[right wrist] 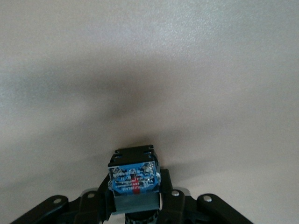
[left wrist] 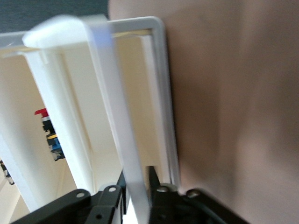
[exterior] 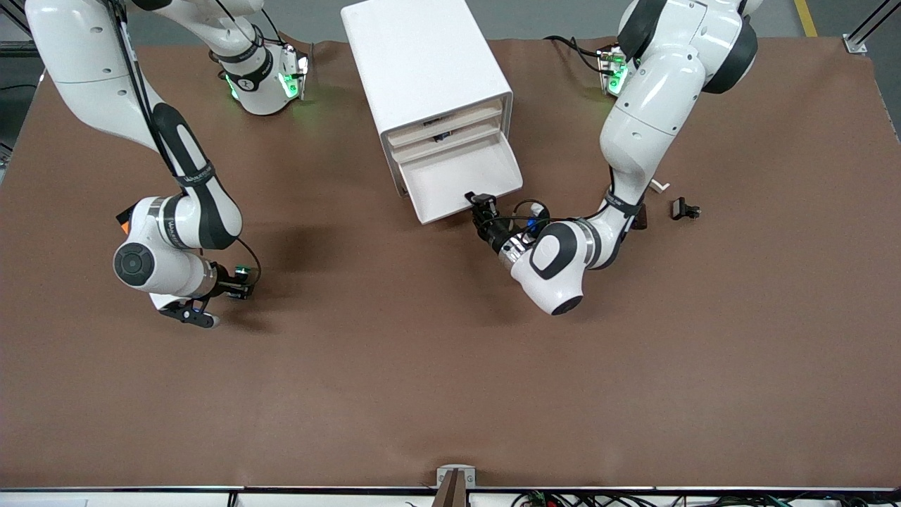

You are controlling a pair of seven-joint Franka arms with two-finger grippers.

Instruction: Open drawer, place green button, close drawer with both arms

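Note:
The white cabinet (exterior: 429,63) stands at the robots' side of the table, and its lowest drawer (exterior: 450,184) is pulled out. My left gripper (exterior: 481,205) is shut on the drawer's front edge, which runs between its fingers in the left wrist view (left wrist: 138,183). That edge (left wrist: 114,107) is white. My right gripper (exterior: 241,280) is toward the right arm's end of the table, low over the brown mat. It is shut on the button (exterior: 241,270), whose green cap shows. In the right wrist view the button's blue base (right wrist: 133,177) sits between the fingers of the gripper (right wrist: 134,173).
A small black clip (exterior: 684,209) and a small white piece (exterior: 659,186) lie toward the left arm's end. An orange bit (exterior: 125,227) shows beside the right arm's wrist. A red-capped part (left wrist: 46,133) lies in an upper drawer. The brown mat (exterior: 422,366) covers the table.

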